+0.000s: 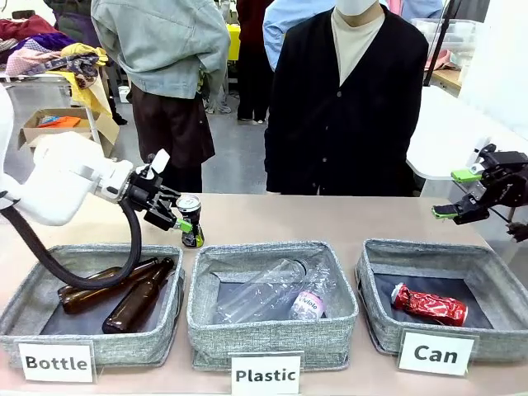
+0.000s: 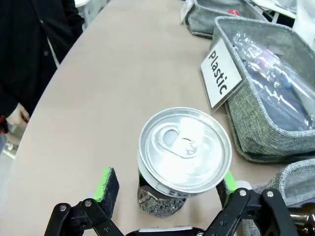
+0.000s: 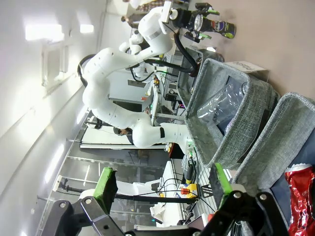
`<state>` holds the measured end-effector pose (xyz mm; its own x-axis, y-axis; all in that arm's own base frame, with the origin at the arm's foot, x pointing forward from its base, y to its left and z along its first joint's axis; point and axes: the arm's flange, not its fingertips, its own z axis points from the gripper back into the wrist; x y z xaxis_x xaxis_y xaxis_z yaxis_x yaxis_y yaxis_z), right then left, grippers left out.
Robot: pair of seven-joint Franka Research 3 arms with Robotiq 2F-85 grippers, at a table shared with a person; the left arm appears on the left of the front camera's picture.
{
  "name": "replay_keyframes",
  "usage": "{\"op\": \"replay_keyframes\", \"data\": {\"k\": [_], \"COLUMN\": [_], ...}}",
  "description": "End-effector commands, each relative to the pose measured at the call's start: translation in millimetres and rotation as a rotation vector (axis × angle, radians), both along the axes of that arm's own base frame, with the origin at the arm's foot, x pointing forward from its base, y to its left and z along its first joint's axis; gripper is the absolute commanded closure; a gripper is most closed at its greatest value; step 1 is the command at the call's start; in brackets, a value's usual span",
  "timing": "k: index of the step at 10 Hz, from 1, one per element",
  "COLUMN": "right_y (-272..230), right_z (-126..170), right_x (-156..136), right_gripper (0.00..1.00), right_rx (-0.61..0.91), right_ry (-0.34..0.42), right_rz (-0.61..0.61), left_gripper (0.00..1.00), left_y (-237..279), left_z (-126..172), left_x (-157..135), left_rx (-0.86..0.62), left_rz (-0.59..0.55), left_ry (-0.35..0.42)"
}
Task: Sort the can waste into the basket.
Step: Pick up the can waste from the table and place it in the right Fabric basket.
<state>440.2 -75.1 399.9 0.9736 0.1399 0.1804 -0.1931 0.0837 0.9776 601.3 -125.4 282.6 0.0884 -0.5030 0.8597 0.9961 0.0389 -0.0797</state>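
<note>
A black can with a silver top stands on the table behind the gap between the two left bins. My left gripper is open and straddles it near the top. In the left wrist view the left pad is clear of the can and the right pad sits close beside it. The crushed red can lies inside the "Can" basket. My right gripper hangs open and empty above the table's far right, behind that basket. The right wrist view shows the red can and the basket wall.
The "Bottle" bin holds brown glass bottles. The "Plastic" bin holds clear plastic bottles. A person in a black cardigan stands at the far edge. Bare tabletop lies behind the bins.
</note>
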Motion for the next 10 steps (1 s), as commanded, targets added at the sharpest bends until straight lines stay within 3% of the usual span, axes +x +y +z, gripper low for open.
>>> {"op": "replay_keyframes", "data": {"k": [1,5,6,7,8,10], "right_y": [0.4,0.4,0.4,0.4,0.4,0.4], "right_z": [2.4,2.4,2.4,2.4,2.4,2.4], "right_x": [-0.2,-0.2,-0.2,-0.2,-0.2,-0.2], "right_gripper": [0.01,0.01,0.01,0.01,0.01,0.01], "right_rx": [-0.006,-0.006,-0.006,-0.006,-0.006,-0.006], "right_ry": [-0.015,-0.015,-0.015,-0.015,-0.015,-0.015], "right_rz": [0.004,0.004,0.004,0.004,0.004,0.004], "left_gripper": [0.00,0.00,0.59,0.58,1.00,1.00], "left_y": [-9.6,-16.2,-16.6,-16.9,-16.9,-16.6], "left_z": [-3.2,-5.0,-5.9,-7.1,-7.9,-7.5], "left_x": [8.2,7.3,6.8,6.7,6.5,5.8], "left_rx": [-0.008,-0.055,-0.035,-0.034,-0.034,-0.035], "left_rz": [-0.003,-0.049,-0.056,-0.063,-0.068,-0.061], "left_ry": [0.010,0.030,0.030,0.035,0.033,0.028]}}
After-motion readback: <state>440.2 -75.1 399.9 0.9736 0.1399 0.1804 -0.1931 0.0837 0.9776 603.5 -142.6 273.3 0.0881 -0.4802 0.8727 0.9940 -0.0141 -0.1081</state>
